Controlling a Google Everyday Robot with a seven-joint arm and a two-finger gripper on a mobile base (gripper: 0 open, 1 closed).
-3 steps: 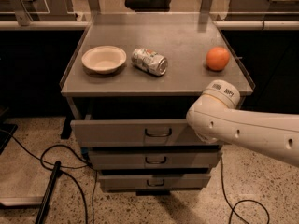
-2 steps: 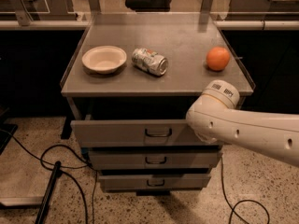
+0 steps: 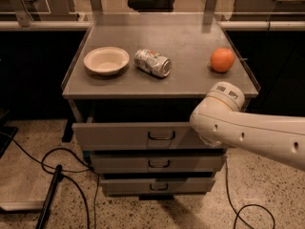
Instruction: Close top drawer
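Note:
The top drawer (image 3: 124, 136) is a wide grey metal drawer under the cabinet top. It stands pulled out a little, further forward than the two drawers below. Its small dark loop handle (image 3: 161, 136) sits at the centre of the front panel. My white arm (image 3: 248, 130) reaches in from the right and covers the right end of the drawer front. My gripper is hidden behind the arm's end, at the right end of the top drawer.
On the cabinet top (image 3: 190, 56) stand a white bowl (image 3: 106, 60), a crushed can (image 3: 152, 63) and an orange (image 3: 222, 59). Two more drawers (image 3: 157, 163) sit below. Black cables (image 3: 52, 161) and a dark bar (image 3: 49, 197) lie on the floor at the left.

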